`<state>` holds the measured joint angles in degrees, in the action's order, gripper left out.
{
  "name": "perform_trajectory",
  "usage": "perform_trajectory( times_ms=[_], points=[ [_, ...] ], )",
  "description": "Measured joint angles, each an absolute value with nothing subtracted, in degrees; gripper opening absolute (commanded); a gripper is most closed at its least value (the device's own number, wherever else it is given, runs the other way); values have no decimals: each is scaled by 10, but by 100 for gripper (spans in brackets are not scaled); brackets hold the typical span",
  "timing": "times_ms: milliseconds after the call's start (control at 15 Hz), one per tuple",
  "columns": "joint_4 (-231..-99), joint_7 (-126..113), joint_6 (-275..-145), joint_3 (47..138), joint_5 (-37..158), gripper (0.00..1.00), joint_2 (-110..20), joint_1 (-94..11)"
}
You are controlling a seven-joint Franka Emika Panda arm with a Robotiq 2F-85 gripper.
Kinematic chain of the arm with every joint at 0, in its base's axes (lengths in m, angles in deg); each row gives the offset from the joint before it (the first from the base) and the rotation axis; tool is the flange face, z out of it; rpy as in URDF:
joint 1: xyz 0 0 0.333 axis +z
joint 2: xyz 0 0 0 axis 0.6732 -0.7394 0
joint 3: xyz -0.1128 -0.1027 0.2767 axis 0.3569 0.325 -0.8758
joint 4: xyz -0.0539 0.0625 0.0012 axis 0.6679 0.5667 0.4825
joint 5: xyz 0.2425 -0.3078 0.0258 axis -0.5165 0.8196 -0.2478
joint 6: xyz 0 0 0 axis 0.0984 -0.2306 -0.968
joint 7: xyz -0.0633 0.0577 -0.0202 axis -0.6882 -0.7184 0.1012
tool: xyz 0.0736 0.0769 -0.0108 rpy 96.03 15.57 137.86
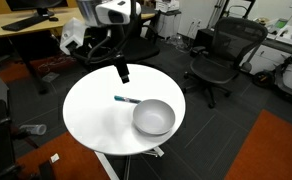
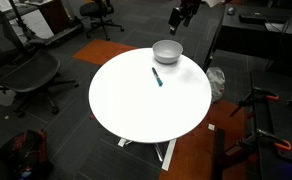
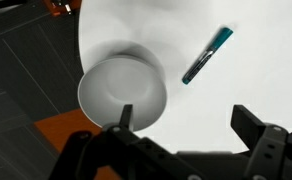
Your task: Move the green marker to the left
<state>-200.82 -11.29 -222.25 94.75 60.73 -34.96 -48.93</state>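
Note:
The green marker [image 1: 127,100] is a short teal stick lying flat on the round white table [image 1: 96,120], just beside the silver-grey bowl [image 1: 153,117]. It also shows in an exterior view [image 2: 157,77] and in the wrist view [image 3: 207,54], next to the bowl [image 3: 121,92]. My gripper [image 1: 123,73] hangs open and empty above the table, well above the marker. In the wrist view its two fingers [image 3: 186,120] are spread wide with nothing between them. It also shows in an exterior view [image 2: 176,19].
Black office chairs [image 1: 221,60] stand around the table, and another shows in an exterior view [image 2: 31,75]. Desks with equipment line the back. An orange carpet patch [image 1: 276,150] lies on the floor. The bowl sits near the table's edge.

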Motion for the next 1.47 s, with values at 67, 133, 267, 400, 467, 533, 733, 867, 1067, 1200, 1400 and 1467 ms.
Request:
perform_trajectory(
  times_ms=[67,133,267,400,467,533,733,867,1067,1200,1400,1467],
  points=[
    [-2003,-118,-2222,946,598,100,-359,-485],
    [-1998,-119,-2222,944,587,100,-369,-482],
    [-1987,-128,-2222,940,575,100,-391,-475],
    [-1972,-145,-2223,939,573,100,-415,-467],
    [-1963,-153,-2223,938,571,100,-429,-464],
    [-1954,-159,-2223,937,563,100,-442,-462],
    [-1923,-164,-2223,931,540,100,-484,-458],
    [-1903,-180,-2223,931,537,100,-511,-453],
    [-1875,-209,-2222,931,537,100,-548,-446],
    [-1857,-231,-2222,935,537,100,-570,-439],
    [-1840,-272,-2222,945,537,100,-596,-424],
    [-1836,-283,-2222,948,537,100,-603,-420]
  ],
)
